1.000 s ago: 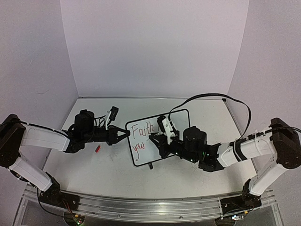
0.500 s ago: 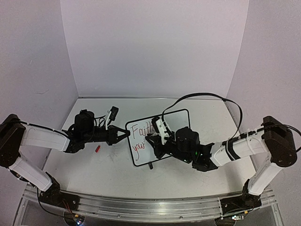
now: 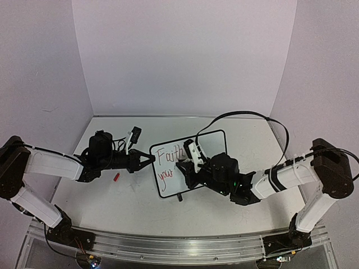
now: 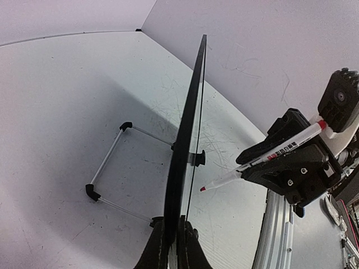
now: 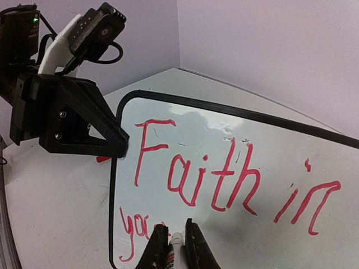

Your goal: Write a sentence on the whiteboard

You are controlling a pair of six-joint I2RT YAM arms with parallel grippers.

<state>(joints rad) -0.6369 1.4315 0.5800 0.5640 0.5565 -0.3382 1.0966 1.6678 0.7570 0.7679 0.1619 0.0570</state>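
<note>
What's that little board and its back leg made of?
The whiteboard looks like a glossy coated sheet, showing soft glare; its frame seems matte black plastic. The stand looks like thin shiny metal wire with black caps, probably plastic.

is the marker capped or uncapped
Uncapped: in the left wrist view the marker in the right gripper shows a bare red tip aimed at the whiteboard, which bears red writing.

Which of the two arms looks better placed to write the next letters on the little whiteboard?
Right. The right gripper is shut on the red marker, tip close to the whiteboard by the unfinished second line. The left gripper is clamped on the board's edge, steadying it.
</note>
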